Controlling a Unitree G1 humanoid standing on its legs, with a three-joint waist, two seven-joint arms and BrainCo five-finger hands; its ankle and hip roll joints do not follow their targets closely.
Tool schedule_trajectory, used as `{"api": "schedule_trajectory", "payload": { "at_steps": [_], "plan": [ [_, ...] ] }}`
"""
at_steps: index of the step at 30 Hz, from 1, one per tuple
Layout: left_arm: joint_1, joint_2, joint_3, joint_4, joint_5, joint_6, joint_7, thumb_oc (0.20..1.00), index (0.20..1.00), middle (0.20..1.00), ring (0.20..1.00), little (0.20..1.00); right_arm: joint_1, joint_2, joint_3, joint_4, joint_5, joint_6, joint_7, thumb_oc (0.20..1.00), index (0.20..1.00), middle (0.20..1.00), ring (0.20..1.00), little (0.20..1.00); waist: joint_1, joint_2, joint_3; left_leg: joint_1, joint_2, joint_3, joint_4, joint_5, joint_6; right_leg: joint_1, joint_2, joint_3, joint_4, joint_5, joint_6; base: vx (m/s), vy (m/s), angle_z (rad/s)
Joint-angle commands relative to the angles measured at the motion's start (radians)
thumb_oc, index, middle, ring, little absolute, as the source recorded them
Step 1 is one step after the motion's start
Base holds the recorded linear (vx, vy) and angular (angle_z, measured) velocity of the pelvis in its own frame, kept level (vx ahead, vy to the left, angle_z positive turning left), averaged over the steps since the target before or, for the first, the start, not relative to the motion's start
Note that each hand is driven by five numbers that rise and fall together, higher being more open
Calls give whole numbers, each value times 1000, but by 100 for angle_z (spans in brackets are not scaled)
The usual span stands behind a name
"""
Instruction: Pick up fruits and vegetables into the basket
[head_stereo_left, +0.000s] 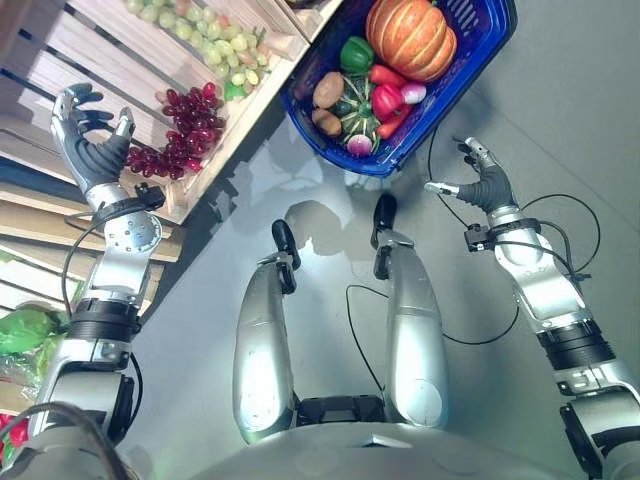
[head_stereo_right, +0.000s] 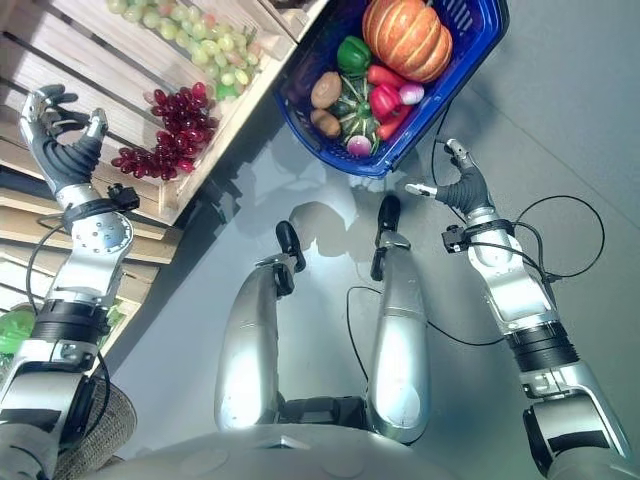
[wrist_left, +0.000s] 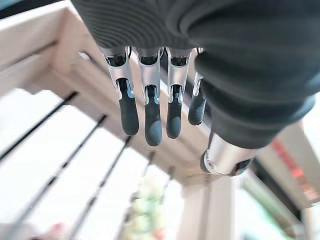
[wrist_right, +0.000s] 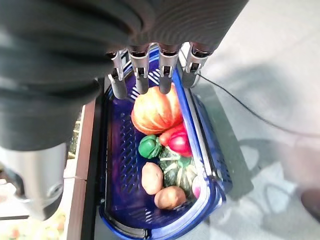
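A blue basket (head_stereo_left: 383, 166) stands on the grey floor ahead, holding an orange pumpkin (head_stereo_left: 411, 37), a green pepper (head_stereo_left: 356, 53), a red pepper (wrist_right: 179, 142), a dark green squash (wrist_right: 176, 170) and two potatoes (wrist_right: 152, 178). To its left is a wooden crate (head_stereo_left: 235, 125) with red grapes (head_stereo_left: 185, 130) and green grapes (head_stereo_left: 205, 35). My left hand (head_stereo_left: 90, 140) is raised over the crate just left of the red grapes, fingers (wrist_left: 150, 112) half curled, holding nothing. Open and empty, my right hand (head_stereo_left: 485, 180) hovers just right of the basket's near end.
Slatted wooden shelves (head_stereo_left: 40, 215) run along the left side. Green leafy produce (head_stereo_left: 22, 330) lies at the lower left by my left arm. Grey floor (head_stereo_left: 560, 90) spreads to the right of the basket.
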Motion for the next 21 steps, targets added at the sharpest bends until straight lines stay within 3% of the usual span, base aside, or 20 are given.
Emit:
{"api": "schedule_trajectory", "payload": {
  "at_steps": [1,4,5,8,9,10,12,13,16,19,21],
  "plan": [
    [34,18,41,-103,-23,-75,-35,200,200,200,200,200,-28,22,21,-71,-39,13,-61,1000,1000,1000,1000,1000,10,-16,-47,39,-36,6,-37,-44,-6,89,-10,26,23,-124,89,29,-35,1],
    [30,4,22,-131,-22,-41,-87,200,200,200,200,200,-65,39,42,-66,-53,39,-63,1000,1000,1000,1000,1000,16,-15,-47,61,-36,6,-37,-50,-2,112,-13,25,21,-126,91,-17,-15,1],
    [26,1,13,-147,5,-10,-97,200,200,200,200,200,-89,51,56,-65,-65,52,-65,1000,1000,1000,1000,1000,19,-16,-47,61,-34,18,-48,-22,7,115,-17,16,5,-99,83,24,-42,2],
    [15,21,-3,-136,69,58,-80,216,216,216,216,216,-112,55,68,-60,-63,60,-61,1000,1000,1000,1000,1000,20,-14,-47,82,-29,12,-41,-48,0,134,-17,21,14,-123,93,15,-41,3],
    [5,30,-9,-127,84,85,-69,464,464,464,464,464,-122,52,72,-62,-48,64,-57,1000,1000,1000,1000,1000,18,-16,-47,66,-25,23,-43,-25,9,120,-19,16,9,-101,84,8,-33,1],
    [0,39,-16,-113,87,117,-72,674,674,674,674,674,-126,50,75,-60,-38,66,-45,1000,1000,1000,1000,1000,16,-14,-47,77,-24,15,-34,-50,2,129,-16,24,22,-126,92,10,-31,2],
    [-20,58,-32,-71,115,166,-49,1000,1000,1000,1000,1000,-137,43,80,-52,-22,73,-33,1000,1000,1000,1000,1000,12,-15,-47,54,-18,26,-30,-29,10,104,-17,20,26,-106,82,9,-39,2],
    [-30,73,-50,-41,151,196,-38,1000,1000,1000,1000,1000,-136,41,87,-43,-14,75,-32,1000,1000,1000,1000,1000,7,-15,-47,64,-16,18,-20,-58,3,110,-12,27,39,-133,91,0,-42,-4],
    [-48,90,-81,9,179,246,-29,1000,1000,1000,1000,1000,-132,32,91,-39,5,73,-29,1000,1000,1000,1000,1000,-2,-17,-47,51,-10,24,-14,-59,3,94,-8,30,44,-133,89,22,-24,-5],
    [-60,91,-119,95,136,295,-36,1000,1000,1000,1000,1000,-109,20,87,-27,24,42,-19,1000,1000,1000,1000,1000,-21,-20,-47,23,-2,31,-1,-63,1,59,1,37,57,-137,85,-7,-4,-3],
    [-63,71,-129,153,87,297,-32,1000,1000,1000,1000,1000,-94,13,86,-22,26,19,-16,1000,1000,1000,1000,1000,-29,-22,-47,4,2,34,7,-64,1,37,6,39,64,-139,83,-13,-1,-8]
  ]
}}
